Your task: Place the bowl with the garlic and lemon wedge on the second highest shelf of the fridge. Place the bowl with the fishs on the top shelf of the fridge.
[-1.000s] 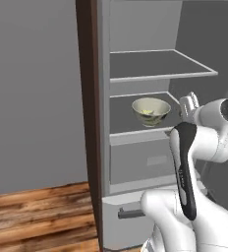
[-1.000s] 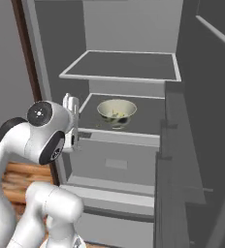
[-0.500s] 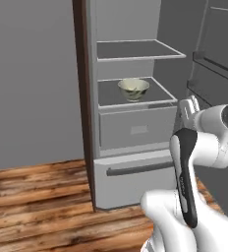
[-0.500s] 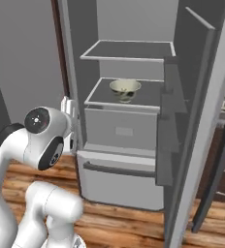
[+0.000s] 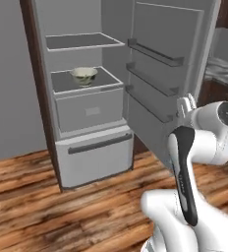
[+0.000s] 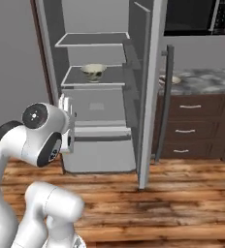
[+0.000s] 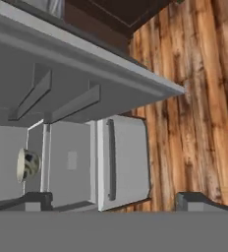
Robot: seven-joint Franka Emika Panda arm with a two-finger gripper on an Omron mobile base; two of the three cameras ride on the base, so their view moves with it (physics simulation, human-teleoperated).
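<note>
Backing off, the base has pulled both views away from the fridge [image 5: 86,98]. One bowl [image 5: 83,75] sits on the second-highest shelf; the top shelf [image 5: 81,41] waits bare. End effector [image 7: 111,202] hangs released, presumably bound for the counter [image 6: 201,80].

top shelf [image 5: 81,42] bare, bowl [image 5: 84,75] below (door [image 5: 167,64] swung wide)

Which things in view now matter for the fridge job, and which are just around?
For the job:
fridge, door open
top shelf
bowl on the shelf below it
second bowl on the counter
gripper, open

Just around:
drawers
microwave
</note>
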